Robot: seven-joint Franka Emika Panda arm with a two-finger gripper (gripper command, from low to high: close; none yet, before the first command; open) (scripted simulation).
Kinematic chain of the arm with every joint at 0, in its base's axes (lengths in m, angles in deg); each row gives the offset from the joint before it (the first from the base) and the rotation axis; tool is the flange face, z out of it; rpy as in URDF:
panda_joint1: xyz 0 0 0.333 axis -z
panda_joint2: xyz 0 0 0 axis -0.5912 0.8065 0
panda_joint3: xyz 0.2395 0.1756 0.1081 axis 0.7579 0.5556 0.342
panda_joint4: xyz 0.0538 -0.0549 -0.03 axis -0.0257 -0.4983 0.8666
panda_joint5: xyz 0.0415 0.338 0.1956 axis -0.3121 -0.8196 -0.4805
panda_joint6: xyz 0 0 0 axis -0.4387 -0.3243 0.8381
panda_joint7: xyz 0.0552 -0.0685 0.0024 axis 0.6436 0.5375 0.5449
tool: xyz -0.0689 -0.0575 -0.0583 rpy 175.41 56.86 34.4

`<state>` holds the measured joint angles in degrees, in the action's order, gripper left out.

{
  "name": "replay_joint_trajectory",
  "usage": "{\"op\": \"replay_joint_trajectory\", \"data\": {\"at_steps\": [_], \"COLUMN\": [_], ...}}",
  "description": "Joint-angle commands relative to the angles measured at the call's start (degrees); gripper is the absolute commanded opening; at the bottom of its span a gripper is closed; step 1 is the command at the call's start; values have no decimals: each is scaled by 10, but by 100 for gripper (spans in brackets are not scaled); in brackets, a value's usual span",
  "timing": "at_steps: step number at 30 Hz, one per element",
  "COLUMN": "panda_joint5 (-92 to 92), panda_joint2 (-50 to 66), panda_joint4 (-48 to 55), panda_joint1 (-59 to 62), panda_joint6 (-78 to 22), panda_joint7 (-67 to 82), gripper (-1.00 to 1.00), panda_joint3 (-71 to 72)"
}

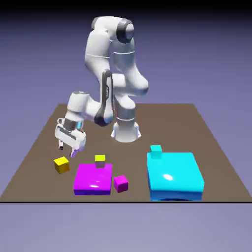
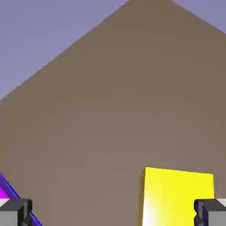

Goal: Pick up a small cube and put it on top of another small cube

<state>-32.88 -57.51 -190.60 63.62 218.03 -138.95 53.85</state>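
- Hovering above the brown table (image 1: 206,133): white Franka arm (image 1: 110,64) bending down toward the exterior view's left, gripper (image 1: 67,148) hanging just above the tabletop.
- Standing wide apart, those jaws, gripping nothing; grey fingertips (image 2: 15,212) peeking in at both bottom corners of the hand view, bare gap between them.
- Sitting on the table right below and slightly nearer the camera than the gripper: the small golden cube (image 1: 61,164), untouched, not lifted.
- Filling the lower right of the hand view, that same golden cube (image 2: 176,196), its edge close to the right-hand fingertip, off-centre rather than squarely between the two tips.
- Resting well apart from it, toward the exterior view's right: the small magenta cube (image 1: 120,183), on the table just beside the front right corner of the large flat magenta block (image 1: 91,179).
- Perching on the back edge of that flat magenta block: a lemon yellow-green cube (image 1: 100,160).
- Showing as a magenta and violet sliver at the hand view's bottom left, an edge of the flat block (image 2: 5,192).
- Lying further toward the exterior view's right: a large cyan block (image 1: 174,176), with a small cyan cube (image 1: 156,151) sitting at its back left corner.
- Spreading behind everything, a plain blue-violet backdrop (image 1: 206,49).
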Motion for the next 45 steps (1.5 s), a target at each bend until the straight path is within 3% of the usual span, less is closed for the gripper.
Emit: {"op": "replay_joint_trajectory", "data": {"at_steps": [1, 9, 10, 21, 33, 36, 44, 45], "panda_joint5": [0, 50, 50, -6, 65, 79, 76, 76], "panda_joint2": [0, 154, 154, -13, -112, -106, 52, 52], "panda_joint4": [0, 72, 72, 15, 14, -4, 51, 51], "panda_joint1": [0, 78, 78, -16, -266, -269, -252, -252], "panda_joint6": [0, 84, 84, -18, -107, -94, 7, 7], "panda_joint7": [0, -42, -42, 12, 51, 40, 42, 42], "gripper": [0, 0, -100, -100, -100, -100, -100, 100], "panda_joint3": [0, 62, 62, -10, 88, 109, 126, 126]}}
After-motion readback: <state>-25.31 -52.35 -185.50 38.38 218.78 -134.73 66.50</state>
